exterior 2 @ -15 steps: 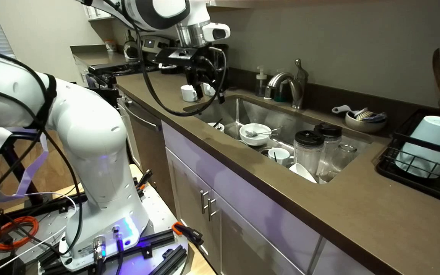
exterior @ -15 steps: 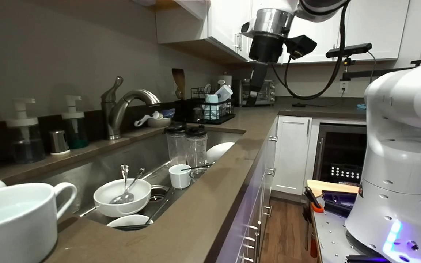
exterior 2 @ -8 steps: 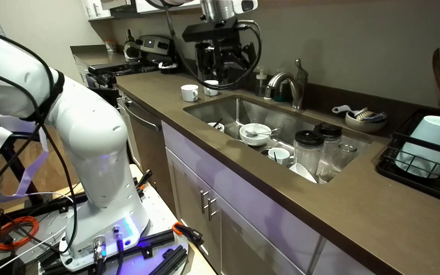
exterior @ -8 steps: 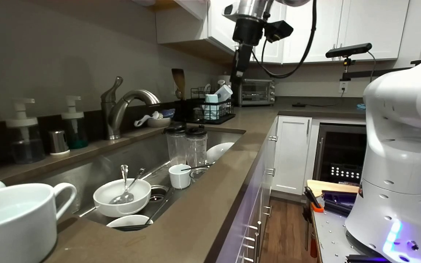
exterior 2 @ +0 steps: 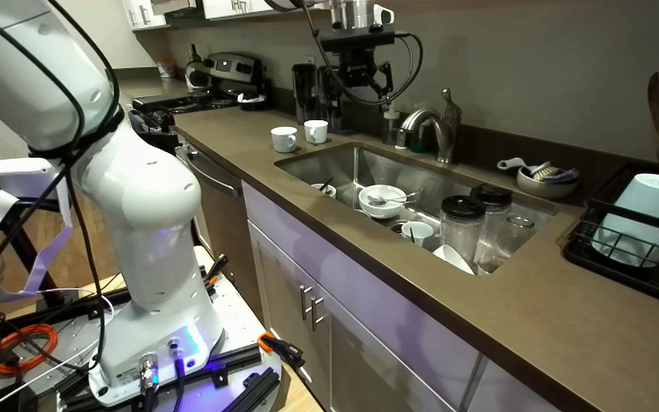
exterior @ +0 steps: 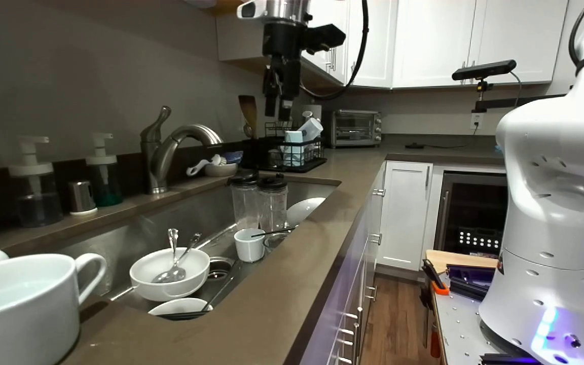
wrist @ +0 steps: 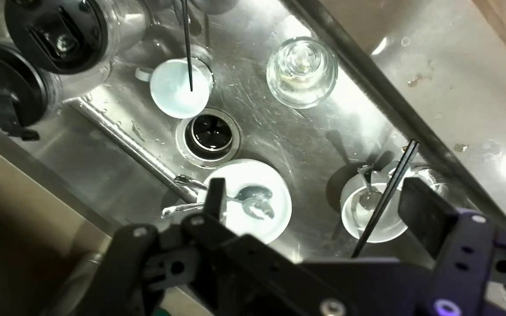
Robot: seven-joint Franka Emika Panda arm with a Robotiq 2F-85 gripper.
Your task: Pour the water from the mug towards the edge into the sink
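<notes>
Pour looks not started: claw (wrist: 313,186) empty, jaws spread, high over the sink (exterior 2: 409,177).
Mug (exterior 2: 284,139) upright on the counter (exterior 2: 535,297) at 10 o'clock from the sink in an exterior view, nearer the front edge (exterior 2: 364,258) than the second mug (exterior 2: 316,131); seems to hold water (exterior: 4,294). Claw is well apart from it, between 1 and 2 o'clock of the mug in both exterior views. Done: no task step visible. Left, my read: reach, grasp, carry over sink, tip, maybe set back.
</notes>
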